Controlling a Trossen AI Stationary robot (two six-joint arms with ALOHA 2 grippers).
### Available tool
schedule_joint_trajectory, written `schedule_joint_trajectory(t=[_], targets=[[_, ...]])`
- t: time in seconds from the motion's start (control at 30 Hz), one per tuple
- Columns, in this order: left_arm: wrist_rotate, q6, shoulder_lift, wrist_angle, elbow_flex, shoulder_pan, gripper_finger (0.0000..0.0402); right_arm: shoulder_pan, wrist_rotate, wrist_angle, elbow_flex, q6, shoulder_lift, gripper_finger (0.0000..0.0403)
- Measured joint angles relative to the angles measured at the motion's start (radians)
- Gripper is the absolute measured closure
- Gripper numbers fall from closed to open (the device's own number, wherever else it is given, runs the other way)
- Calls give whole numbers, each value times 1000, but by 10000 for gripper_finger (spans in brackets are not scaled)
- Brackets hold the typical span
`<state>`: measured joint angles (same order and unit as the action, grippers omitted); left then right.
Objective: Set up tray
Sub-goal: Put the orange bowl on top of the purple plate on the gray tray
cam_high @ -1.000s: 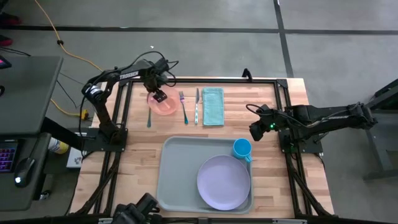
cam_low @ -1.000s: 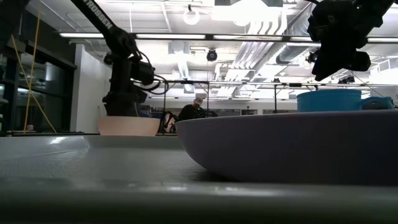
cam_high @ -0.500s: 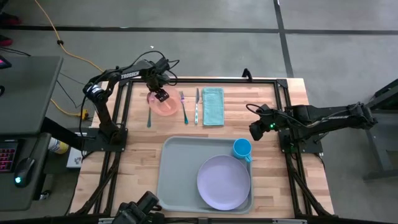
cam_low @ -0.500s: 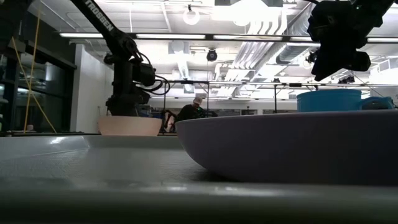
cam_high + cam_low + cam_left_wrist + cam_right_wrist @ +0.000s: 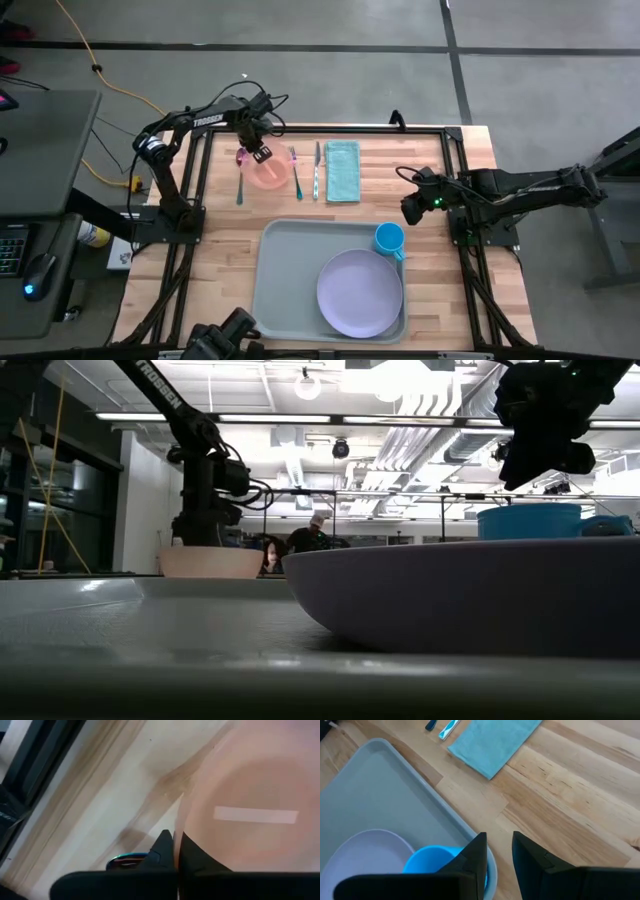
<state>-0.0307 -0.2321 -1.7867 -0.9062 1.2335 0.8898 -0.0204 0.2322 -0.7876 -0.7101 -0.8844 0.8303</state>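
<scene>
Bright, even light pours from the ceiling strips (image 5: 300,417), glaring white in the low view. The purple plate (image 5: 470,595) looms soft and out of focus up close. The pink bowl (image 5: 250,795) blurs in the left wrist view, faint shadows beside it.

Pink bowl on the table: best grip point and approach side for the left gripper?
Pinch the pink bowl at its thin upright rim, one finger inside and one outside, coming from above on the far-left side. The left gripper sits at that edge, and the fork lies close on the opposite side.

Plate (image 5: 360,292), seemingly cup (image 5: 389,240) on tray (image 5: 285,270)
</scene>
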Motion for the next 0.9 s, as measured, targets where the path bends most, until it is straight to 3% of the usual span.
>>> schedule_joint_trajectory(t=[0.53, 0.9], targets=[[91, -87, 90, -7, -3, 0, 387, 0, 15, 0, 0, 15, 0, 334], [339, -104, 219, -9, -3, 0, 387, 0, 31, 0, 0, 30, 0, 334]])
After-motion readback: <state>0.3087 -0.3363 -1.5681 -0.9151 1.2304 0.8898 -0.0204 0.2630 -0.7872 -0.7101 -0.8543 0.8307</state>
